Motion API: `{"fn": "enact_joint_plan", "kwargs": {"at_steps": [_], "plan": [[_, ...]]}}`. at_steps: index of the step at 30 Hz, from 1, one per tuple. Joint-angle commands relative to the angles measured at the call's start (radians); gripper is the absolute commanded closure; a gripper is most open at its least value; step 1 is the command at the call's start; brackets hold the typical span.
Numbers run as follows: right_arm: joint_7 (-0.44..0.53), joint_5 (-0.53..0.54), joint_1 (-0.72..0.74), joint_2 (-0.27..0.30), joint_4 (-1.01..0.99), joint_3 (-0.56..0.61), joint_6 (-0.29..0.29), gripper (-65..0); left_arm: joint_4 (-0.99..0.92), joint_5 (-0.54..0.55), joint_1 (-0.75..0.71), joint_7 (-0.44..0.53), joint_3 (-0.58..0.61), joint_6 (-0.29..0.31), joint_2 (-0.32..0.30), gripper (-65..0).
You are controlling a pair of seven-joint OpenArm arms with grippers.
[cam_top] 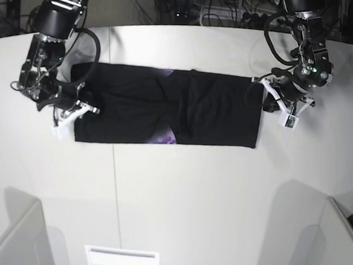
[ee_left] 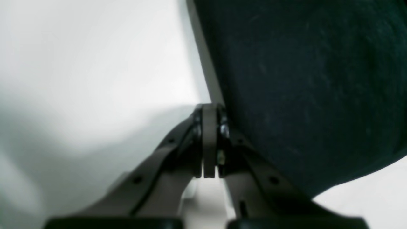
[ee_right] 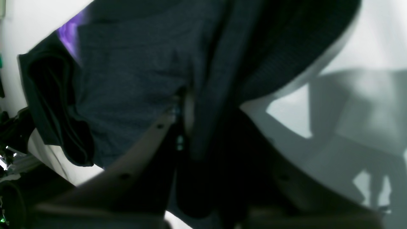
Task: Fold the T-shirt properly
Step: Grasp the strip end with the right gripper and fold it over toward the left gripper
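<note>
T-shirt (cam_top: 165, 115) lies as a long band across the white desk (cam_top: 178, 193), sides folded in. Left claw (cam_top: 265, 101) pressed together beside the hem, empty; right claw (cam_top: 81, 107) pinching the collar end. Next judged: end-to-end fold

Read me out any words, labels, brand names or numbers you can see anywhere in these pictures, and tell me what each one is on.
None can be read.
T-shirt: only a purple print patch shows, no letters.
White label on the table's near edge: a dark line, too small to read.
Left gripper and right gripper: no markings visible.
</note>
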State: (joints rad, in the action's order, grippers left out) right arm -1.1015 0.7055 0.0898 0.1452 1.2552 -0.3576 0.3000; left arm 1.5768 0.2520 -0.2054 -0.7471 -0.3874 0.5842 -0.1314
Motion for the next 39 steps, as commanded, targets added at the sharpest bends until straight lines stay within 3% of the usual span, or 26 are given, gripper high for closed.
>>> {"fn": "enact_joint_plan", "kwargs": {"at_steps": [1, 9, 13, 17, 23, 28, 33, 39], "plan": [[-0.019, -0.050, 0.014, 0.004, 0.002, 0.002, -0.011, 0.0, 0.009, -0.012, -0.004, -0.018, -0.005, 0.004, -0.011, 0.0], [-0.053, -0.053, 0.028, 0.014, 0.105, 0.004, -0.025, 0.0, 0.009, -0.012, -0.004, -0.018, -0.111, 0.004, -0.014, 0.0], [-0.104, -0.053, 0.021, 0.004, 0.242, 0.010, -0.146, 0.0, 0.000, -0.012, -0.001, -0.019, -0.111, 0.004, -0.032, 0.0], [-0.108, -0.051, 0.000, -0.002, 0.370, 0.131, -0.221, 0.0, 0.000, -0.012, 0.004, -0.019, -0.100, 0.004, -0.026, 0.0], [-0.111, -0.047, -0.003, -0.062, 0.469, 0.268, -0.339, 0.0, 0.000, -0.012, 0.001, -0.019, 0.060, 0.001, -0.027, 0.0], [-0.111, -0.047, -0.002, -0.109, 0.524, 0.380, -0.413, 0.0, 0.001, -0.012, -0.001, -0.019, 0.115, -0.099, -0.026, 0.0], [-0.091, -0.047, -0.020, -0.138, 0.568, 0.458, -0.422, 0.0, 0.009, -0.012, -0.009, -0.019, 0.124, -0.105, -0.029, 0.0], [-0.033, -0.047, -0.038, -0.178, 0.619, 0.472, -0.420, 0.0, 0.009, -0.012, -0.029, -0.019, 0.126, -0.105, -0.029, 0.0]]}}
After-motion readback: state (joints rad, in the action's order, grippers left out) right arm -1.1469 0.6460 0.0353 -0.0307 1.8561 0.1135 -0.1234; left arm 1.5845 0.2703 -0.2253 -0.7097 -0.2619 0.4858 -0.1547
